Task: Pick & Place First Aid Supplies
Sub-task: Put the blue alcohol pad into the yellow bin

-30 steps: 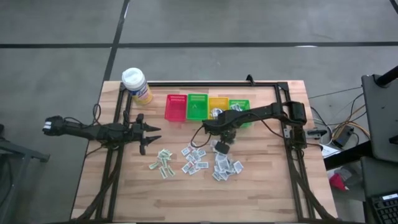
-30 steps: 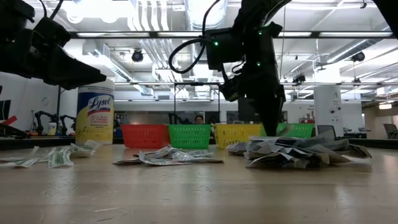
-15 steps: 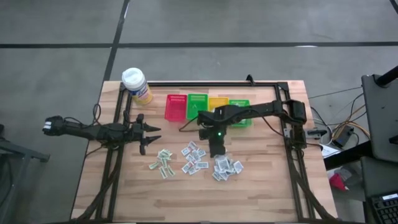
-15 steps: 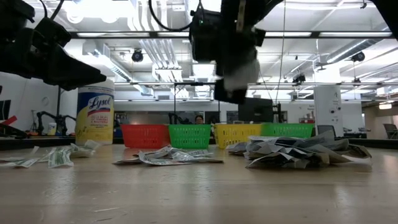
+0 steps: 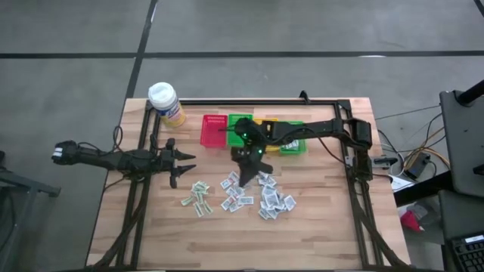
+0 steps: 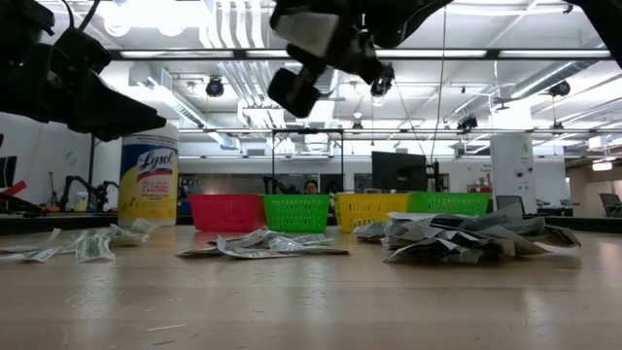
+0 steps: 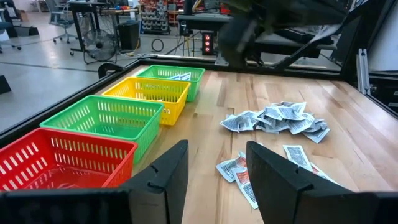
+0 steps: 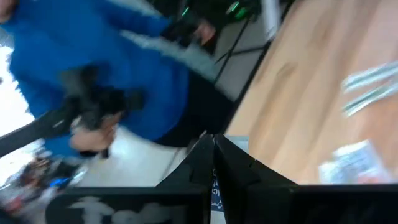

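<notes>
Yellow bottle [image 6: 148, 185] reads "Lysol"; right gripper [image 8: 213, 163] pinches packet [image 8: 221, 186]; left gripper [image 7: 212, 168] parted, empty.

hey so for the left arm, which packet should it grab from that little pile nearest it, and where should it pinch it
Probably a packet at the outer edge of the green-printed packets, the pile nearest the open left pincer. They lie flat on the table, partly overlapping, so come straight down from above and pinch a free short edge that sticks out, rather than the overlapped middle. The right pincer seems to carry a packet already.
</notes>
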